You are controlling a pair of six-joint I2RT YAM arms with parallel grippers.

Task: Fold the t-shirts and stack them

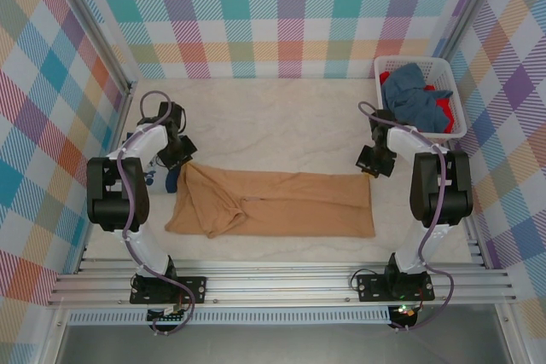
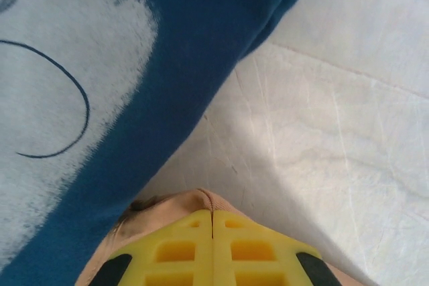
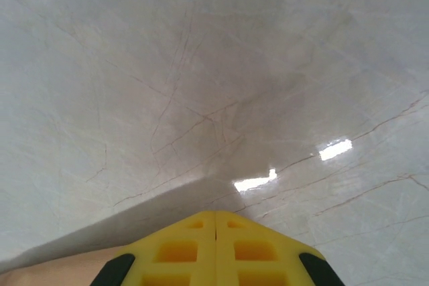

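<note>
The tan t-shirt (image 1: 281,204) lies folded into a long band across the table's middle. My left gripper (image 1: 179,158) is at its far left corner. In the left wrist view that gripper (image 2: 212,212) is shut, with the tan hem (image 2: 194,199) pinched at the tips. My right gripper (image 1: 373,164) is at the far right corner. In the right wrist view it (image 3: 216,213) is shut, and tan cloth (image 3: 47,272) runs out from under its fingers. The navy t-shirt (image 2: 167,92) with its pale print (image 2: 60,85) lies just left of the left gripper.
A white lattice basket (image 1: 420,62) at the back right holds a blue t-shirt (image 1: 414,91) and a red one (image 1: 442,113). Checked walls close in the left, back and right sides. An aluminium rail (image 1: 281,283) runs along the near edge.
</note>
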